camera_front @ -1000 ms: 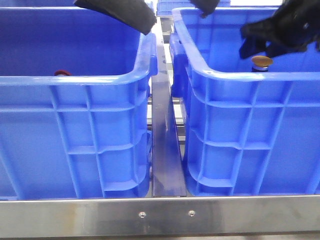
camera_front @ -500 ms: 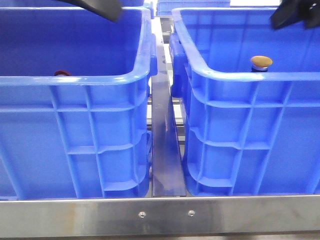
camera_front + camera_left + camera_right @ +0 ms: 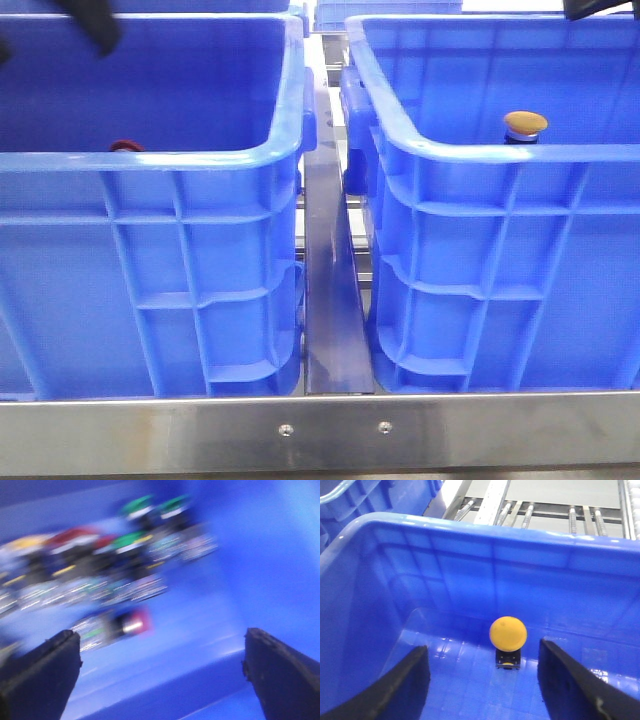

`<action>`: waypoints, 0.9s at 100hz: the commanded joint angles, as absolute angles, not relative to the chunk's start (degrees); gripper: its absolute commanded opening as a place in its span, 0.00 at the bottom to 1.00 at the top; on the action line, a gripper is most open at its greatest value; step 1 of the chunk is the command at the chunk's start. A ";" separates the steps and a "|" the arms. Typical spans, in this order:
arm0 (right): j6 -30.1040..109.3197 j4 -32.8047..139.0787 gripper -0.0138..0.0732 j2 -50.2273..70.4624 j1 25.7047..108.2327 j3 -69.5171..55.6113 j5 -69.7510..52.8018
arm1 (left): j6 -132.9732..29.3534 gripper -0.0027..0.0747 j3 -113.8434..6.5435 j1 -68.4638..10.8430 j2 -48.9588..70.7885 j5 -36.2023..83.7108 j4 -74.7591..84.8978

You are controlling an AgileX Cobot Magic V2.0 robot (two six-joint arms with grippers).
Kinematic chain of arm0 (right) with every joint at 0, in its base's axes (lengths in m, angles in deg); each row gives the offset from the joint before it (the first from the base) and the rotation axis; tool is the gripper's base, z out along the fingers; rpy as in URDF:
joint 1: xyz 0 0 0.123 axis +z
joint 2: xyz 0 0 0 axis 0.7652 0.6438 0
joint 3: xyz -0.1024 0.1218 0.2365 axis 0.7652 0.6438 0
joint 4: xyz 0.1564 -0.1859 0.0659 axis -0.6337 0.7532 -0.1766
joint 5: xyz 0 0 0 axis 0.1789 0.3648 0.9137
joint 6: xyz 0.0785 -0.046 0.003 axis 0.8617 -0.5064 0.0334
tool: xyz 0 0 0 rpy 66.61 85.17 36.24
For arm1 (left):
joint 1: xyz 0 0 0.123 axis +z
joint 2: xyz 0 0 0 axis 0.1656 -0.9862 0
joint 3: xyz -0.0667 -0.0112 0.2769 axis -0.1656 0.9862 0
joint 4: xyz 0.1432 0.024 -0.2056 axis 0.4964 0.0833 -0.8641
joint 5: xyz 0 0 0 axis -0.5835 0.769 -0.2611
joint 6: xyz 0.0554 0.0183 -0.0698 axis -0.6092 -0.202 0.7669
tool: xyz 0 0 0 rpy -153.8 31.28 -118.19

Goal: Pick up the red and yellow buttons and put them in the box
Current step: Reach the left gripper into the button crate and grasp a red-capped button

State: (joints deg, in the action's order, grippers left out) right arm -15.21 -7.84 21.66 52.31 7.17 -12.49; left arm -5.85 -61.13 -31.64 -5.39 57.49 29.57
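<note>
Front view: two blue crates side by side; the yellow button [image 3: 525, 125] stands upright inside the right crate [image 3: 500, 150], its cap just showing above the near rim. A sliver of red [image 3: 124, 146] shows over the near rim of the left crate [image 3: 150, 155], likely a red cap among the stock there. Only dark scraps of the arms show at the top corners, so nothing can be read of the claws from here. Judged step: yellow is delivered, red is yet to be picked, so the task is roughly half done. Left wrist view: heavy motion blur. The left gripper [image 3: 160, 672] hangs over the left crate with fingers [image 3: 42, 667] wide apart, holding nothing. Below lies a cluster of buttons with green, red and yellow caps; one red-capped button [image 3: 131, 625] lies on its side, apart from the row, though the blur leaves its exact pose uncertain. Next move calls for settling over a red cap and closing on it alone, clear of its neighbours. Right wrist view: the right gripper [image 3: 482, 690] is spread wide and empty above the right crate, the yellow button standing on the floor between and beyond the fingers, touched by neither.
</note>
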 commanded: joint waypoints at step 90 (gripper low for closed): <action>-15.59 -8.49 0.72 20.05 52.23 5.92 -11.46 | -2.72 0.83 -80.05 -31.53 -29.38 65.06 40.32</action>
State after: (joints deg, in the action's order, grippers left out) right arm -15.32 -7.84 21.66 52.31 7.17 -11.36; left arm -3.40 -77.96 -31.64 -30.77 66.94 39.73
